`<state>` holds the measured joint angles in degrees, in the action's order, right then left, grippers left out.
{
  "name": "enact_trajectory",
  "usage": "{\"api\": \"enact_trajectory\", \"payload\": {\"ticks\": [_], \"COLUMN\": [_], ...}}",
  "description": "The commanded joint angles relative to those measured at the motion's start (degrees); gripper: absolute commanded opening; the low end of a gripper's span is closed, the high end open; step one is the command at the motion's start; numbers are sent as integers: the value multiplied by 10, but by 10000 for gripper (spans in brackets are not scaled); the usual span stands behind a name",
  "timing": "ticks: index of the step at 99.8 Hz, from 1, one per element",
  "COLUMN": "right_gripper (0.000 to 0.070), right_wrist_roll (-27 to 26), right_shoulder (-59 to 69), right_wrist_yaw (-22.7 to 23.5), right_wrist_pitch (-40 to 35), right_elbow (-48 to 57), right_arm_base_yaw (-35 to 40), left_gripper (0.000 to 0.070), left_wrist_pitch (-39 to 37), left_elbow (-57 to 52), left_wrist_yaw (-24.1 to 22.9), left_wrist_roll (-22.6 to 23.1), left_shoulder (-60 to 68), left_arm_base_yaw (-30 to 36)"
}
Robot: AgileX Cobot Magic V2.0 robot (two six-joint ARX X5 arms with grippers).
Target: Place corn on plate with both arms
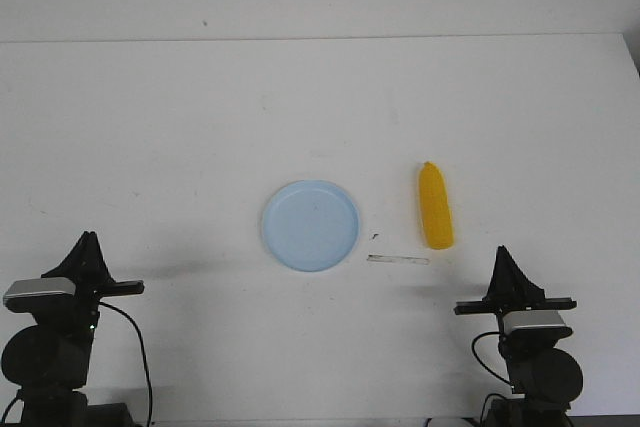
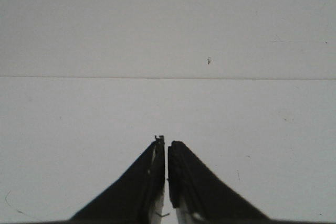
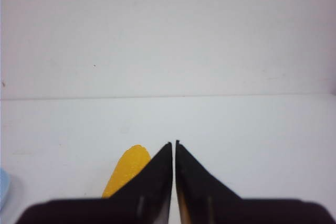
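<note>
The yellow corn (image 1: 435, 206) lies on the white table, right of centre, its tapered end pointing away from me. The pale blue plate (image 1: 310, 225) sits empty at the table's centre, left of the corn. My left gripper (image 1: 89, 244) is shut and empty at the near left corner; in the left wrist view (image 2: 166, 141) it faces bare table and the white wall behind it. My right gripper (image 1: 502, 255) is shut and empty at the near right, a little nearer than the corn. In the right wrist view (image 3: 174, 142) the corn (image 3: 128, 169) shows just beyond the fingers, partly hidden by them.
A thin pale strip (image 1: 398, 260) lies on the table between the plate and my right gripper, with a tiny dark speck (image 1: 374, 237) near it. The table's far edge (image 1: 300, 40) meets a white wall. A sliver of the plate (image 3: 2, 187) shows in the right wrist view.
</note>
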<state>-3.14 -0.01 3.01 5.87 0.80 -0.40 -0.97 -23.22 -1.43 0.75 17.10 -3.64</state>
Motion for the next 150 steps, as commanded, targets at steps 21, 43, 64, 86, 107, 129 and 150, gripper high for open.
{"api": "enact_trajectory", "payload": {"ticks": [21, 43, 64, 86, 107, 129, 150], "right_gripper": [14, 14, 14, 14, 14, 13, 8], "right_wrist_roll": [4, 4, 4, 4, 4, 3, -2], "right_shoulder": [1, 1, 1, 1, 1, 1, 2], "right_wrist_yaw": [0, 0, 0, 0, -1, -32, -28], "right_wrist_pitch": [5, 5, 6, 5, 10, 15, 49], "right_elbow": [-1, -1, -1, -1, -1, -1, 12], "right_arm_base_yaw": [1, 1, 1, 1, 1, 1, 4], "left_gripper": [1, 1, 1, 1, 1, 1, 1], "left_wrist_pitch": [-6, -6, -6, -6, -6, -6, -6], "left_elbow": [-4, -4, -4, -4, -4, -4, -4], "left_wrist_yaw": [-1, -1, -1, -1, -1, -1, -1], "left_wrist_roll": [7, 7, 7, 7, 7, 7, 7], "left_shoulder": [-13, -15, -15, -15, -15, -15, -15], "left_arm_base_yaw": [-2, -2, -2, -2, -2, -2, -2]}}
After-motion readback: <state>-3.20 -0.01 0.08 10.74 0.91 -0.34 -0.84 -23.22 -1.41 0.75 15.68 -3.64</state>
